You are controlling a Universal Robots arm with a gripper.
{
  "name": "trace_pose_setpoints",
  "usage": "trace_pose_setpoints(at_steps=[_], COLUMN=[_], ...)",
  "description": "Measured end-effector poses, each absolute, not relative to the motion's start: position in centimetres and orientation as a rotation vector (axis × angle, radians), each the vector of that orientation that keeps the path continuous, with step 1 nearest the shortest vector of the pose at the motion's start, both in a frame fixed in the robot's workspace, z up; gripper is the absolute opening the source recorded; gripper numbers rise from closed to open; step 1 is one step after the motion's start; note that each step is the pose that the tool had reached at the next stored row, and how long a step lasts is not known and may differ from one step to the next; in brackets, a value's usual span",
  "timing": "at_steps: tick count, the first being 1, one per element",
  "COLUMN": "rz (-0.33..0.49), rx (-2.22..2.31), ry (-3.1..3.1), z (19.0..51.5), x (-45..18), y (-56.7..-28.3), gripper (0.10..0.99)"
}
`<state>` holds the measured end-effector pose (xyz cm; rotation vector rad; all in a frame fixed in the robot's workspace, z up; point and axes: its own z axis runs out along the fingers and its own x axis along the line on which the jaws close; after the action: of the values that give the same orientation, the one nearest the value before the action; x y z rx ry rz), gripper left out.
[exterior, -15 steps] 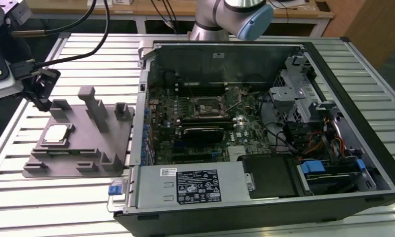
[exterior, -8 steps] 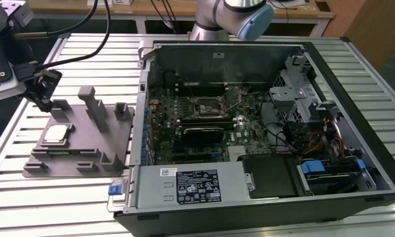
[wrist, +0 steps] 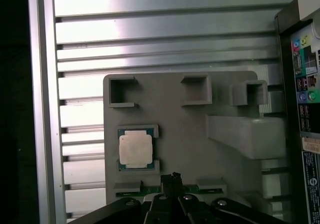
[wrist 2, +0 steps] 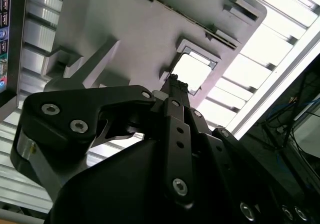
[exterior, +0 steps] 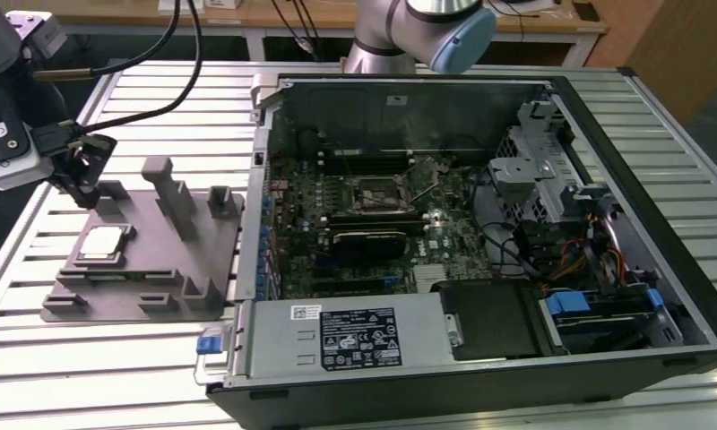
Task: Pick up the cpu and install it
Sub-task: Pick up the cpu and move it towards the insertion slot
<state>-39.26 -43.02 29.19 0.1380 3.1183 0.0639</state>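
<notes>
— Black jaws on our gripper (wrist: 172, 176) look pressed together, with nothing between them.
— We agree. Near its tip we see the cpu (wrist: 135, 149), lying flat in a recess of the grey fixture plate (wrist: 185, 134). The open computer case (exterior: 479, 116) stands beside that plate.

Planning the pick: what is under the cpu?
The cpu lies within raised guides on the grey fixture plate, which sits on the slatted table. The plate surface beneath it is covered.
</notes>
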Motion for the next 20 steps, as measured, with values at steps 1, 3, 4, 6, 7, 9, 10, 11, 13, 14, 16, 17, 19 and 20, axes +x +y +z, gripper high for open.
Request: trace_pose_setpoints(at_steps=[1, 3, 4, 6, 7, 9, 10, 11, 13, 14, 16, 17, 19, 20], rz=[0.064, 0.064, 0.064, 0.064, 0.064, 0.064, 0.064, 0.064, 0.064, 0.064, 0.064, 0.064, 0.064, 0.064], rx=[0.138, 0.138, 0.138, 0.138, 0.138, 0.138, 0.138, 0.138, 0.138, 0.138, 0.138, 0.138, 0.138, 0.138], ry=[3.118, 3.118, 3.118, 3.118, 3.118, 3.118, 3.118, 3.118, 3.118, 3.118, 3.118, 3.118, 3.118, 3.118], z=[29.1, 28.9, 28.8, 28.7, 28.6, 28.5, 28.4, 28.4, 28.3, 28.2, 28.1, 28.0, 27.8, 27.7], x=[-39.3, -39.3, -39.3, -39.4, -39.4, -39.5, -39.5, -39.5, -39.6, -39.6, -39.7, -39.7, -39.8, -39.8], y=[-43.0, -43.0, -43.0, -43.0, -43.0, -43.0, -43.0, -43.0, -43.0, -43.0, -43.0, -43.0, -43.0, -43.0], gripper=[0.106, 0.106, 0.106, 0.106, 0.106, 0.106, 0.106, 0.106, 0.106, 0.106, 0.106, 0.106, 0.106, 0.106])
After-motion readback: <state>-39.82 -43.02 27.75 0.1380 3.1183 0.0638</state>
